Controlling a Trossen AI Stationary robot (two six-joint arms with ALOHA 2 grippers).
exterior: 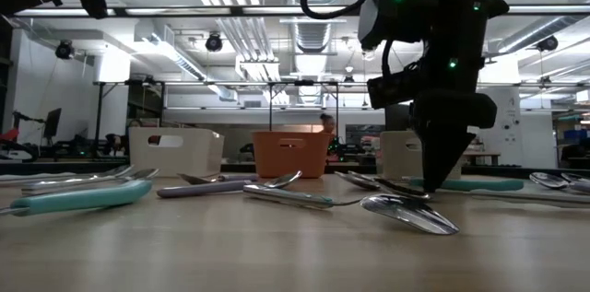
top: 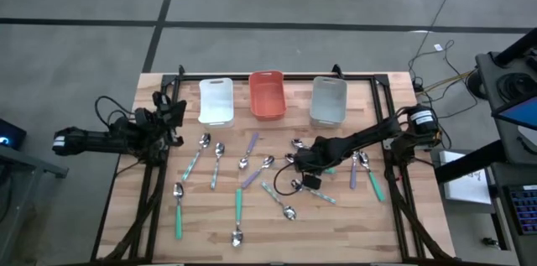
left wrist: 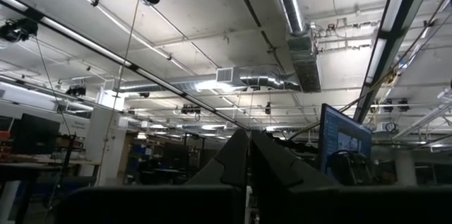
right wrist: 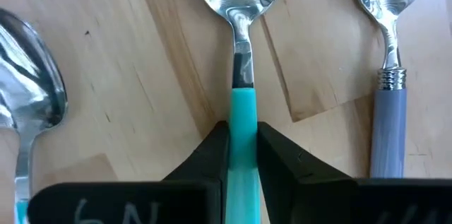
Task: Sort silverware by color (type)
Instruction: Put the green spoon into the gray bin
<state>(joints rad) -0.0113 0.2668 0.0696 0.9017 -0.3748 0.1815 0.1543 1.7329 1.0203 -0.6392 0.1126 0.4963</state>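
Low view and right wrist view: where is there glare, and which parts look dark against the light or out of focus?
Low view: bright ceiling lights glare behind, so the right gripper is a dark silhouette; the nearest table surface looks soft. Right wrist view: even light, ceiling reflections shine in the bowl of the teal spoon between the fingers; wood grain is sharp.

Looks like a big open lab or workshop space, going by the bare ceiling with silver ducting [left wrist: 261, 80] and strip lights [left wrist: 289, 1], monitors [left wrist: 344, 141] on far benches, and cables [top: 436, 65] trailing over grey floor.
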